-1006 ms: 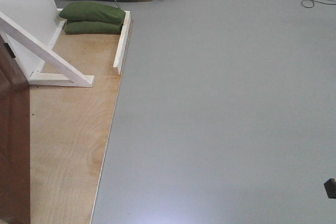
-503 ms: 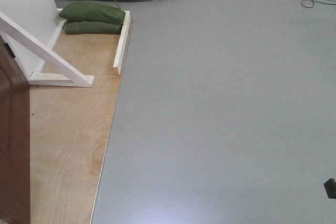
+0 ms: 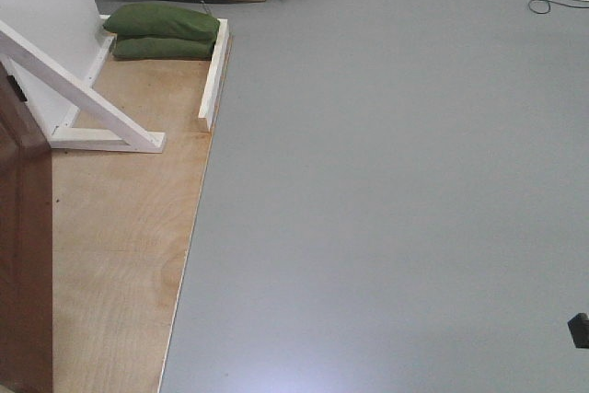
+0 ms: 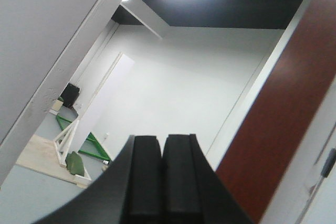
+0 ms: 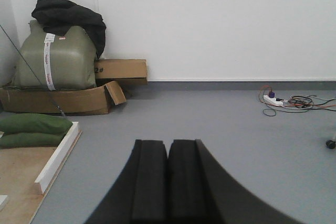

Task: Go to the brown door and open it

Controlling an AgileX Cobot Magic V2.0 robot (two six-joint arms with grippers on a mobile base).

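Front-facing view: brown door (image 3: pixel 22 255) at far left edge, bordering plywood sheet (image 3: pixel 120 255). White diagonal brace (image 3: pixel 83 89) further back, green sandbags (image 3: pixel 164 29) beyond. Left wrist: left gripper (image 4: pixel 161 145) pads pressed together, empty, door slab rising to its right. Right gripper (image 5: pixel 168 148) likewise pressed together, empty, above grey floor (image 5: pixel 236 140).

Open grey floor (image 3: pixel 386 181) ahead, brown door (image 3: pixel 23 255), white brace (image 3: pixel 83 89) at left
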